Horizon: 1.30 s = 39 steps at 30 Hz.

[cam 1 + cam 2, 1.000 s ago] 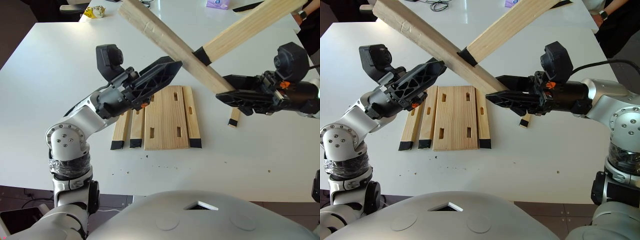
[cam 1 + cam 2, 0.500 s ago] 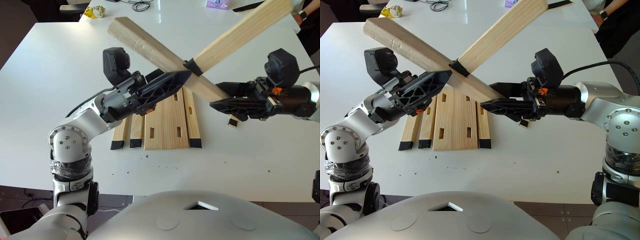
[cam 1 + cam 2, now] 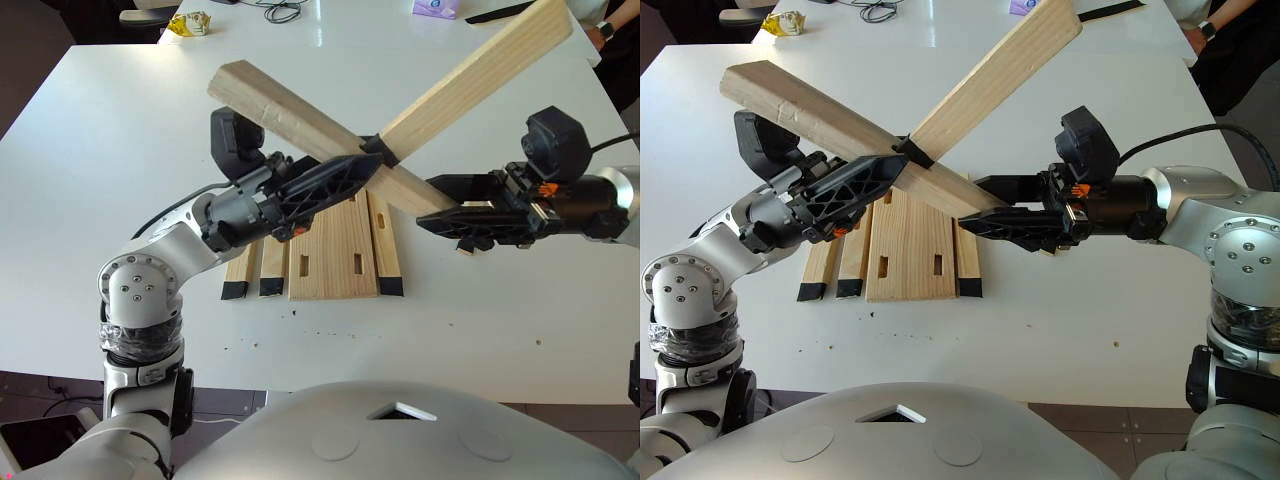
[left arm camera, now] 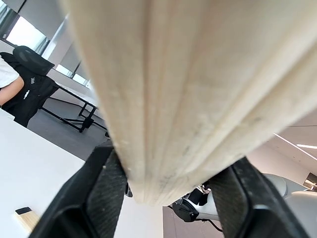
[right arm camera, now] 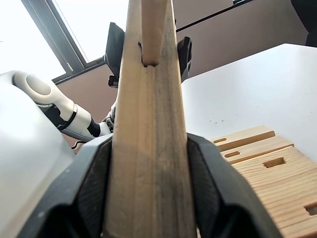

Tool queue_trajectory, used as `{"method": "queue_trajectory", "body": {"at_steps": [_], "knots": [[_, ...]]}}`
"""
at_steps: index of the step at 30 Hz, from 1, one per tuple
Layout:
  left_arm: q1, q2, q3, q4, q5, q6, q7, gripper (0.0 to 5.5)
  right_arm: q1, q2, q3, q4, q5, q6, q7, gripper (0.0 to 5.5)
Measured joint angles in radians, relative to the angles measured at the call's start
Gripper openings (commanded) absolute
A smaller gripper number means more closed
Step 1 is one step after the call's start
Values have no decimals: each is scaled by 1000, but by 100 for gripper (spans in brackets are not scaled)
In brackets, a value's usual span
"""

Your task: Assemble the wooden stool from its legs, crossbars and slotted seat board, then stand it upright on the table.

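Two long wooden legs meet in a T above the table. My left gripper (image 3: 366, 170) is shut on the leg (image 3: 470, 75) that rises toward the far right; a black band marks where the two meet. My right gripper (image 3: 432, 203) is shut on the other leg (image 3: 285, 100), which slants up toward the far left. In the right wrist view this leg (image 5: 148, 148) sits between the fingers (image 5: 94, 183), with the other leg resting in its notch. Below lie the slotted seat board (image 3: 335, 235) and crossbars (image 3: 245, 262) flat on the white table (image 3: 120, 150).
Another slat (image 3: 383, 235) lies against the board's right side. A short black-tipped piece (image 3: 466, 246) lies beneath my right gripper. A yellow packet (image 3: 188, 22) and a purple box (image 3: 435, 8) sit at the far edge. A person's arm (image 3: 606, 28) shows at the far right.
Both legs have come down and toward me, and their meeting point has shifted left. My left gripper moved slightly right and toward me; my right gripper moved left toward the board.
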Motion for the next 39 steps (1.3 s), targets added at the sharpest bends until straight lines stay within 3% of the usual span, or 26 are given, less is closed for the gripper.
{"method": "queue_trajectory", "body": {"at_steps": [14,15,21,29,32,39], "knots": [[6,7,-6,1,18,-1,-22,222,1,-13,6,-6,-22,-1,13,206],[8,7,-6,1,22,-2,-22,222,-1,-13,14,-2,-28,-2,9,243],[13,8,-3,9,43,-15,-16,219,41,-62,47,-6,-153,-50,76,335],[-22,27,40,36,43,-24,-17,208,229,-173,91,49,-409,-212,257,341],[-40,68,70,56,46,-22,-27,208,270,-175,90,89,-467,-262,270,341],[-58,294,157,96,142,29,-177,208,381,-142,23,105,-507,-309,221,341]]}}
